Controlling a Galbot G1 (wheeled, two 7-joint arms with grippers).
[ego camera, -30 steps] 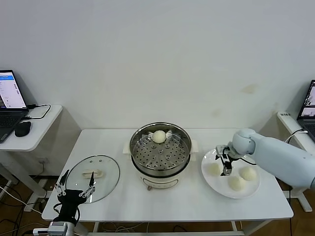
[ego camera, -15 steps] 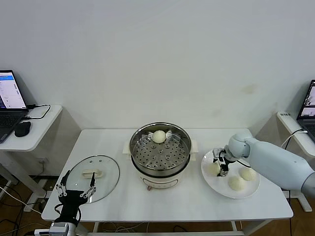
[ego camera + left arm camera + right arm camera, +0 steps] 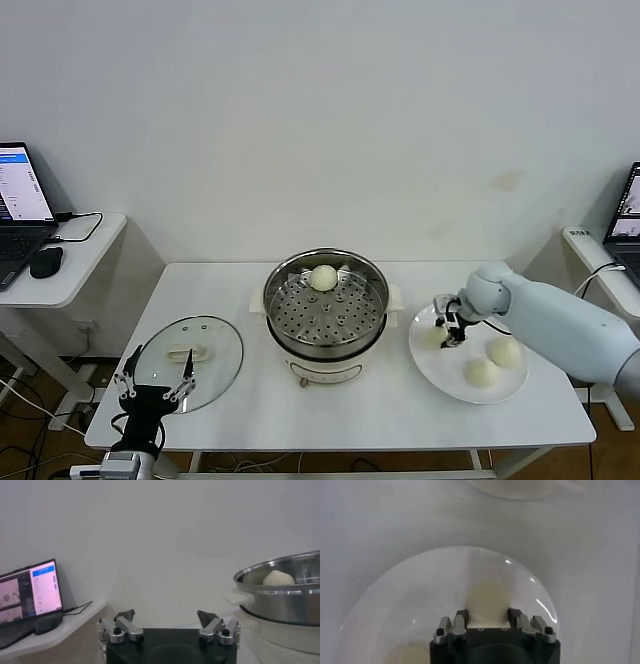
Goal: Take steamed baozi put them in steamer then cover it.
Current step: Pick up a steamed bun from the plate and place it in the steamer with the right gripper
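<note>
I am watching the right pincer [image 3: 448, 331] closing on the baozi [image 3: 489, 600] at the steamer-side edge of the white plate [image 3: 440, 365]. A second ago its jaws were standing apart above that bun; now they are clamped against its two sides, and the wrist view is showing the pale dough squeezed between the fingertips [image 3: 460, 616]. I cannot say for sure whether the bun is raised compared with half a second ago, or clear of the plate. I am judging this as the grasp for the second transfer being complete, with the carry to the steamer [image 3: 325, 305] coming next.

One baozi [image 3: 323, 277] is already sitting on the perforated tray, toward the far rim. Two more baozi [image 3: 505, 351] are lying on the plate, near the pincer but apart from it, so I am counting three still to move.

The cover [image 3: 189, 360] is lying flat on the counter [image 3: 340, 420] to the left of the steamer, handle up, not yet used. The left pincer [image 3: 152, 385] is hanging at the near edge of the cover with its fingers spread wide, holding nothing, unchanged over the last second.

I am seeing no brand or label on the steamer, cover or plate; the laptop [image 3: 22, 200] on the side desk is showing text far too small to read
</note>
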